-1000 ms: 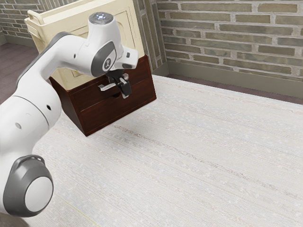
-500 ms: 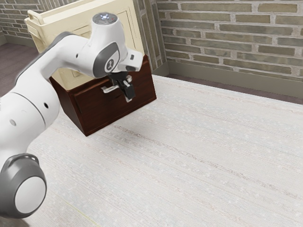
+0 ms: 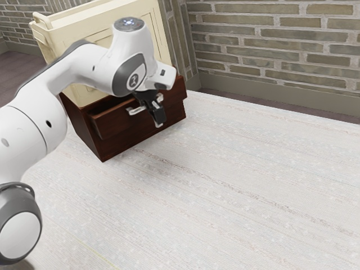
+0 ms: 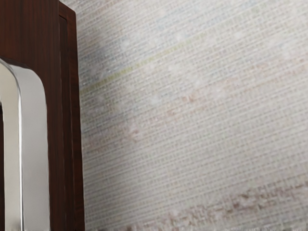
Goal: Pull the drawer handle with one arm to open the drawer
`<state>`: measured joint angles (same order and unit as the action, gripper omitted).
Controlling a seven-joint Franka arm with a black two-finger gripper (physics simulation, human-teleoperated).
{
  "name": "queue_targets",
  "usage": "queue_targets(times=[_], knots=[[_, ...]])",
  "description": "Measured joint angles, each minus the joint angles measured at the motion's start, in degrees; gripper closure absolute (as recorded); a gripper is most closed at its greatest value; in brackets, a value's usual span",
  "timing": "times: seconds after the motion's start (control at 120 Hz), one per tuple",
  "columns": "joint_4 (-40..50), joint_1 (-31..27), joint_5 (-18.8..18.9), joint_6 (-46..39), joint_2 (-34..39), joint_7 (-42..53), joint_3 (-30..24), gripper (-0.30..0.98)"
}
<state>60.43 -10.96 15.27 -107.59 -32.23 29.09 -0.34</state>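
The handle lies right at the claw, its long axis along the front of the partly open drawer. Whether the claw pinches it, I can't tell. The pull should run near, square to that axis.

The drawer looks wooden, its handle smooth metal (rather glossy), the tabletop like woven cloth.

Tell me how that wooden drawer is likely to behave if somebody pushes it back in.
The drawer would probably move as one stiff piece, since its front looks like solid dark wood. It should slide rather than tip, as it stands only partly out of the cabinet. Its metal handle looks smooth, so it might feel slippery.
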Motion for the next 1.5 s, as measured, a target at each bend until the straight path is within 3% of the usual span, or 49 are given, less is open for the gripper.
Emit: queue_targets(times=[1.5], knots=[[22.55,5.78,-0.17,-4.03,15.90,-5.08,-3.82,0.01]])
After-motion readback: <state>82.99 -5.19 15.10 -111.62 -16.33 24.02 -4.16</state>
